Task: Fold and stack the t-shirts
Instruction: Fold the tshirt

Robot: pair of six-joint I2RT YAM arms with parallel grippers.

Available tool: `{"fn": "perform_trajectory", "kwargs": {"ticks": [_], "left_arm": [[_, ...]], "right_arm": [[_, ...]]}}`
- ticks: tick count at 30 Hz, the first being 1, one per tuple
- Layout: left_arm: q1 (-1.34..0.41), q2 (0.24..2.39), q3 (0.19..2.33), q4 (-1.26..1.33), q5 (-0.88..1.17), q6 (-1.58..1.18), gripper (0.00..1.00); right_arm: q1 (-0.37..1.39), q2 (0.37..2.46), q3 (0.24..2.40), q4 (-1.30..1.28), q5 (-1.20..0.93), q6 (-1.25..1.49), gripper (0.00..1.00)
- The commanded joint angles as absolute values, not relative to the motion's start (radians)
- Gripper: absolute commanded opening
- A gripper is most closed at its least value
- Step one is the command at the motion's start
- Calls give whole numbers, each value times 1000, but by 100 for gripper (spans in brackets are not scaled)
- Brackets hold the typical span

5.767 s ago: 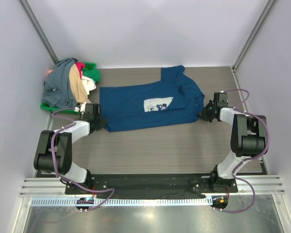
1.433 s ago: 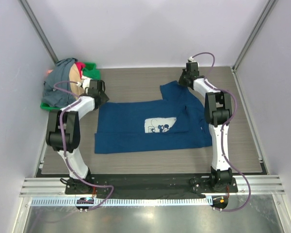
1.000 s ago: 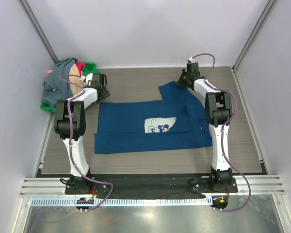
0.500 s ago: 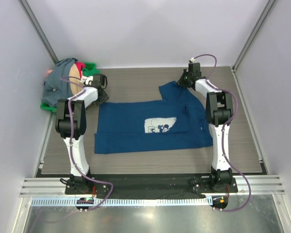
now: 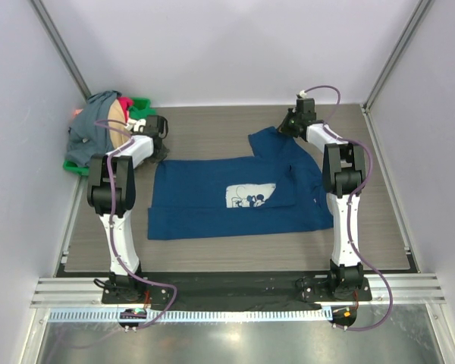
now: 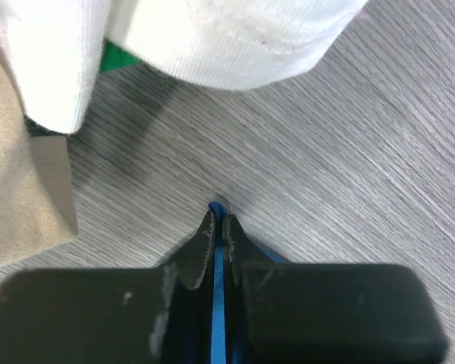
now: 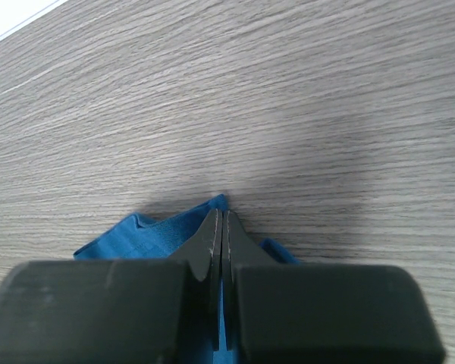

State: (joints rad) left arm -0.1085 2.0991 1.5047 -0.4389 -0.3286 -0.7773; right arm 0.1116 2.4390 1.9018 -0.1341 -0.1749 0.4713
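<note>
Here the left gripper (image 6: 218,227) has its fingers (image 6: 199,256) pressed tight together on a thin fold of blue cloth. It pinches the navy t-shirt (image 5: 212,201) at that shirt's far left corner. The right gripper (image 7: 221,221) is likewise clamped, its fingers (image 7: 207,244) meeting on a blue edge at the navy t-shirt's far right, by the sleeve that points away from the arm bases. Between the two grips the navy t-shirt lies spread flat on the wood-grain table (image 5: 235,250), lengthwise from left to right, with its white print (image 5: 250,195) face up near the middle. Just beyond the navy t-shirt's left corner hangs a white t-shirt (image 6: 235,38), and a tan t-shirt (image 6: 15,189) lies beside it, both apart from the blue cloth. Both belong to the heap left of the navy t-shirt, where a slate-grey t-shirt (image 5: 91,136) lies on top and a scrap of pink (image 5: 125,101) shows. The heap sits in a green tray (image 5: 74,166).
</note>
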Motion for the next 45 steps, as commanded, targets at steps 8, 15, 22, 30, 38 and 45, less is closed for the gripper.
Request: {"fn": "perform_trajectory", "kwargs": {"ticks": [8,15,22,30,38,45], "left_arm": [[-103,2054,1493,-497,-304,-758,0],[-104,1967,1433,-495,-272,-773,0],[-104,1862,1332,-469,-249,-787,0],[-104,1755,1221,-453,-236,-781,0],[-104,1674,1141,-439,-235,-778,0],[-104,1618,1091,-437,-242,-778,0]], "right_arm": [[107,2326,1810,-173,-195,436,1],[115,2165,1649,-160,-209,442,1],[117,1959,1444,-160,-204,437,1],[120,1741,1246,-175,-209,428,1],[124,1585,1137,-210,-192,416,1],[124,1476,1075,-248,-166,417,1]]}}
